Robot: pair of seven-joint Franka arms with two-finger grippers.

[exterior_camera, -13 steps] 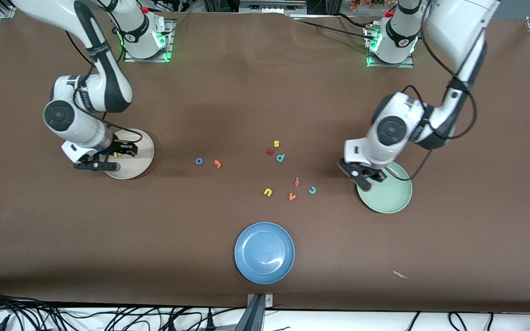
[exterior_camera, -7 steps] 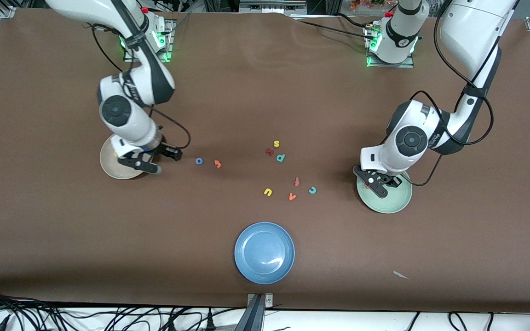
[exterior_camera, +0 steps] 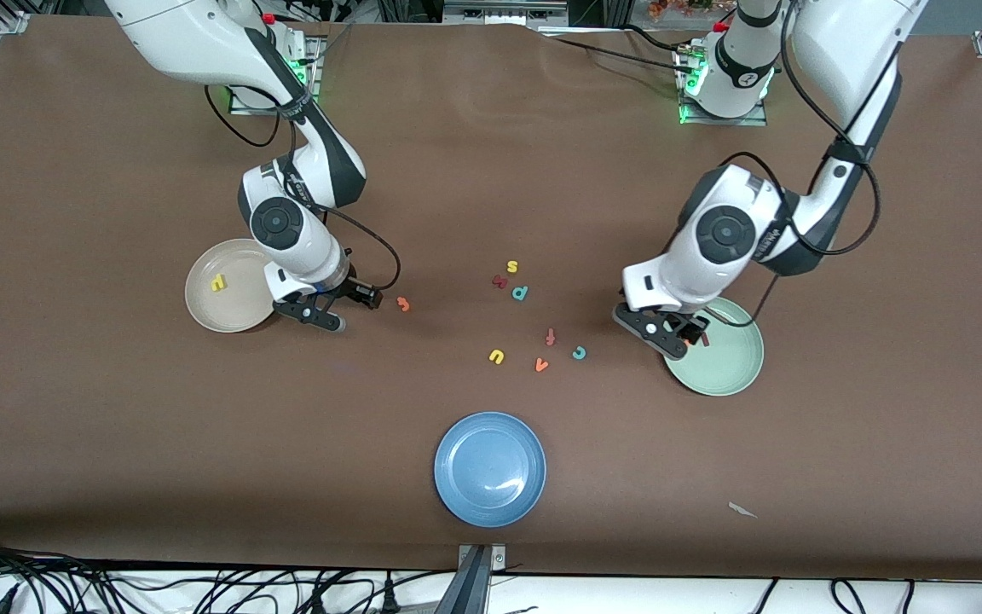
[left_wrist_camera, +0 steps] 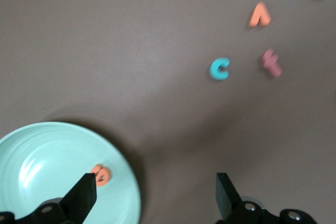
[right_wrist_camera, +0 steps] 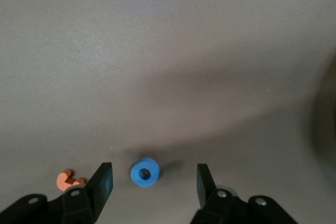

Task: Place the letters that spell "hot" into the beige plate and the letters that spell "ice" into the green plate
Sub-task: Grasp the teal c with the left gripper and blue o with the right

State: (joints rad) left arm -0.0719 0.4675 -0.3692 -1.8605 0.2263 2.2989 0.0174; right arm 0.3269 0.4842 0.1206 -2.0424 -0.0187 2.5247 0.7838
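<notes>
My right gripper (exterior_camera: 346, 309) (right_wrist_camera: 153, 182) hangs open low over the table, its fingers on either side of the blue o (right_wrist_camera: 145, 172). The orange t (exterior_camera: 403, 304) (right_wrist_camera: 67, 179) lies just beside it. The yellow h (exterior_camera: 218, 282) rests in the beige plate (exterior_camera: 235, 311). My left gripper (exterior_camera: 680, 337) (left_wrist_camera: 155, 198) is open and empty over the rim of the green plate (exterior_camera: 725, 367) (left_wrist_camera: 52, 156), where the orange e (left_wrist_camera: 101, 174) lies. The teal c (exterior_camera: 578, 352) (left_wrist_camera: 219, 69) and the maroon k (exterior_camera: 499, 280) sit on the table mid-way between the plates.
Loose letters lie in the middle: yellow s (exterior_camera: 511, 268), teal p (exterior_camera: 520, 292), yellow u (exterior_camera: 496, 356), orange v (exterior_camera: 541, 365), red f (exterior_camera: 550, 337). A blue plate (exterior_camera: 489, 469) stands nearer the front camera. A paper scrap (exterior_camera: 742, 510) lies near the front edge.
My right gripper left the yellow h in the beige plate and moved over to the blue o. My left gripper opened, and the orange e now lies in the green plate.
</notes>
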